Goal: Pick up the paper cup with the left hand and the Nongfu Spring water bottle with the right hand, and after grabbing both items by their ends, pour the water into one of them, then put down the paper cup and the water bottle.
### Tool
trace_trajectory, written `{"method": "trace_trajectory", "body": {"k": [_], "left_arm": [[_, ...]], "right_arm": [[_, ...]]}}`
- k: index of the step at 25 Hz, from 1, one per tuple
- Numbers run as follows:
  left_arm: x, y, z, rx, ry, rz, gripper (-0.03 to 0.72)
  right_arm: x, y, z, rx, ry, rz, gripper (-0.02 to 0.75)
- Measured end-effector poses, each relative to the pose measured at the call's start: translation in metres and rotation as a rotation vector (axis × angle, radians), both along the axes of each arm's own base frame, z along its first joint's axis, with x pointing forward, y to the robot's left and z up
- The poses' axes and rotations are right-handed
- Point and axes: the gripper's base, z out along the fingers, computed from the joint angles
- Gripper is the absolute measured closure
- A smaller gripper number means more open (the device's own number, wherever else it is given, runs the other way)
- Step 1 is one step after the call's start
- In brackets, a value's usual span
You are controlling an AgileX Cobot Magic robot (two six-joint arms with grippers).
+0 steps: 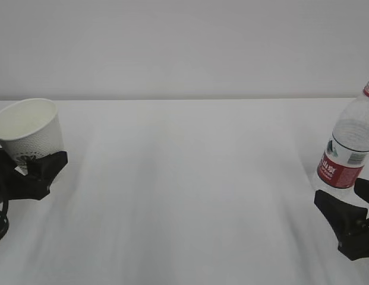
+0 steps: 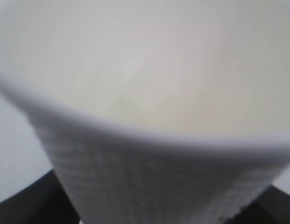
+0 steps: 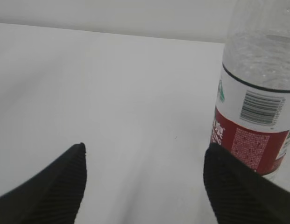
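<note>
**Exterior view: cup seated low in the left pincer, bottle not yet framed by the right**

The paper cup (image 1: 30,132) is seen at 9 o'clock above the white desk (image 1: 184,190), tilted slightly, with the left pincer (image 1: 35,169) set around its base; a low hold is judged to keep the mouth free for pouring. Its fingers are spread to the cup's width, but whether they press on the wall cannot be told. In the left wrist view the cup's rim and cream inside fill the frame, blurred.

The Nongfu Spring water bottle (image 1: 349,145) stands upright at 3 o'clock, uncapped, its water (image 3: 264,51) reaching above the label. The right pincer (image 3: 145,172) is held open and empty, low over the desk; its one finger (image 3: 238,191) lies just in front of the bottle's foot, the other well apart toward 9 o'clock. The bottle therefore stands beside the gap, not within it, and a shift toward 3 o'clock is judged necessary before closing.
</note>
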Motion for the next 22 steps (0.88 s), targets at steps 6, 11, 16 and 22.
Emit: {"method": "trace_trajectory", "body": {"k": [6,11,16,22], "left_arm": [[-0.019,-0.001,0.01,0.006,-0.018,-0.043,0.125],[-0.026,-0.008,0.016,0.02,-0.046,-0.131,0.126],[-0.031,-0.016,0.018,-0.006,-0.035,-0.231,0.127],[-0.036,-0.022,0.017,-0.011,-0.02,-0.322,0.127]], "right_arm": [[0.0,0.0,0.0,0.002,0.001,-0.001,0.151],[0.0,0.0,0.0,0.016,0.005,-0.006,0.151],[0.0,0.0,0.0,0.018,0.006,-0.006,0.15],[0.0,0.0,0.0,0.02,0.007,-0.007,0.151]]}}
